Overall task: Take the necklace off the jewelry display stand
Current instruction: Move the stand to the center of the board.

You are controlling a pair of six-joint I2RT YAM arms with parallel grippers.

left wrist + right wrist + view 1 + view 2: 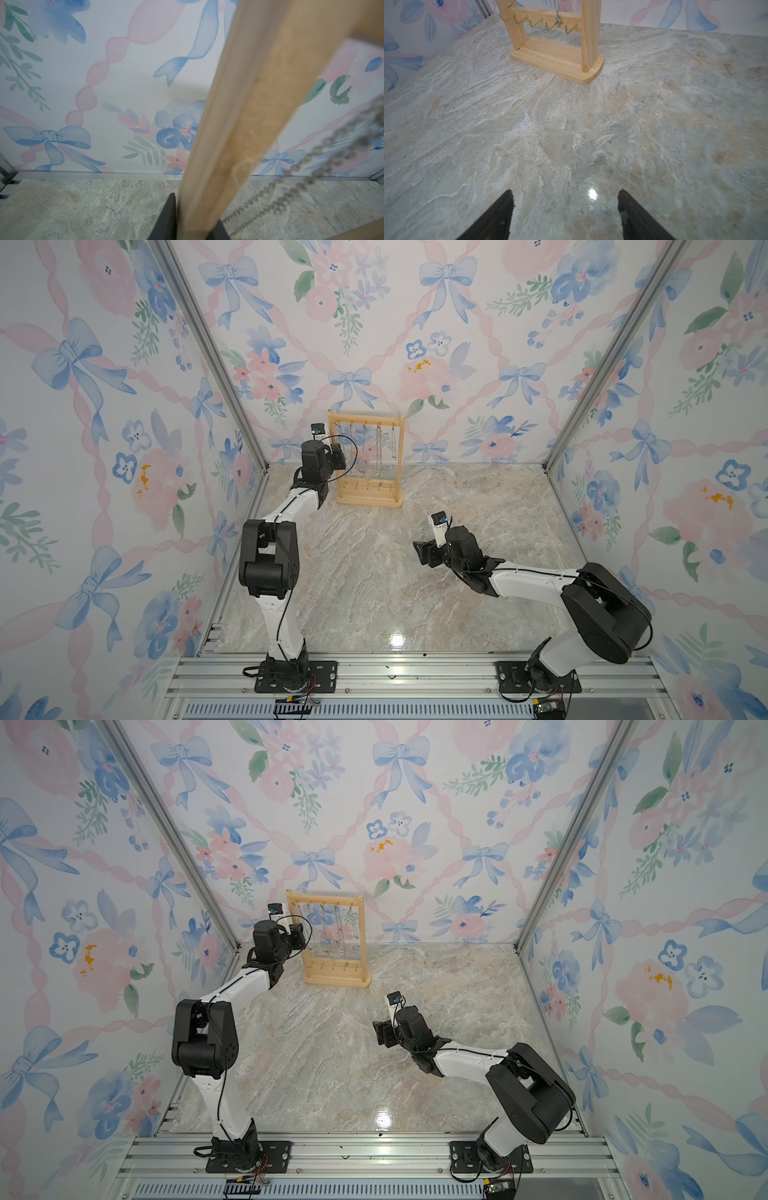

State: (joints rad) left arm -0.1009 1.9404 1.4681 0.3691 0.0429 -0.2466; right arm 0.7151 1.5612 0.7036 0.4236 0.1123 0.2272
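The jewelry display stand (370,501) (337,981) is a light wooden frame on a flat base, standing at the back of the table near the wall. Several thin silver necklaces (378,452) (340,932) hang from its top hooks. My left gripper (338,456) (297,936) is shut on the stand's left post (239,124), which runs between the two black fingers (169,216). One necklace chain (324,149) hangs just beside that post. My right gripper (424,551) (564,192) is open over bare table, well in front of the stand (556,58).
The marble-patterned table (374,572) is boxed in by floral walls on three sides. Small gold hooks (536,22) line the stand's bottom bar, and a blue-green pendant (557,20) dangles among them. An aluminium rail (395,672) runs along the front edge.
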